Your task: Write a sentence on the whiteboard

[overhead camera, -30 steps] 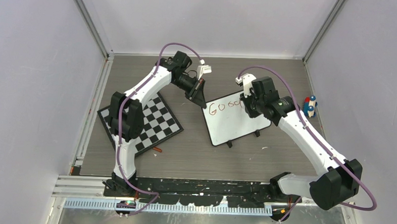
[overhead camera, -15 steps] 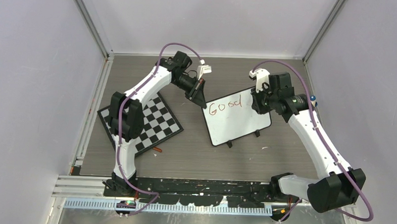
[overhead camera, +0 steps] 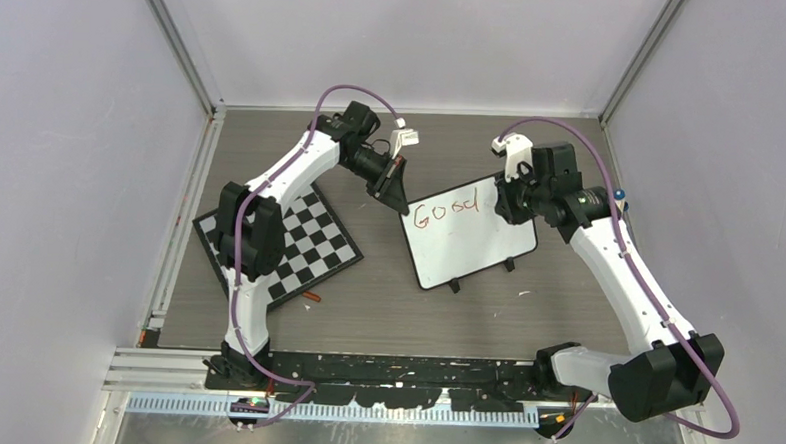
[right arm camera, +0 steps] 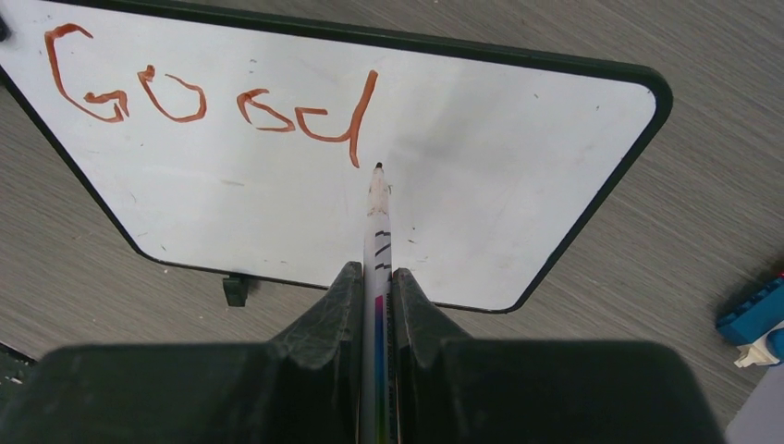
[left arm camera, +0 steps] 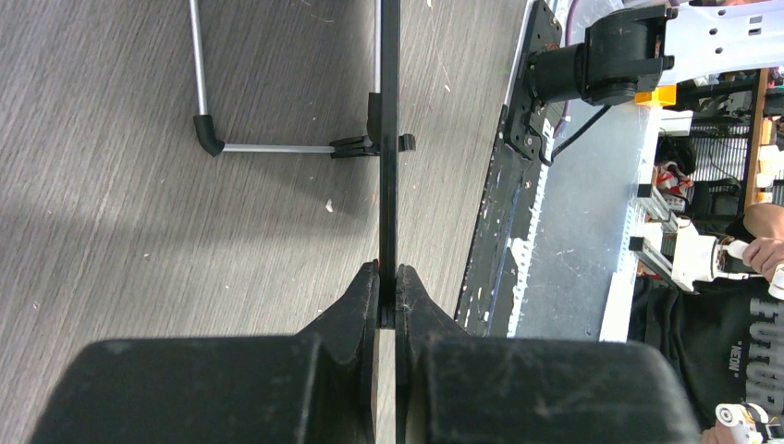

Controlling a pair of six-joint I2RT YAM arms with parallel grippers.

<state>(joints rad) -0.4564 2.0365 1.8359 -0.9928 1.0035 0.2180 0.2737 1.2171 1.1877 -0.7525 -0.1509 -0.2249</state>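
The whiteboard (overhead camera: 473, 248) is standing mid-desk (overhead camera: 365, 306), right of a checkerboard (overhead camera: 280, 245). The left end effector (left arm camera: 388, 277) is pinching its black frame edge. The right end effector (right arm camera: 377, 274) is clamping a marker (right arm camera: 379, 211), tip pointing just beside the sentence (right arm camera: 208, 100), which is reading "Good".

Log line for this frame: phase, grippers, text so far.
phase: writing | left gripper: shut on whiteboard edge | right gripper: shut on marker, tip beside the d | text: Good
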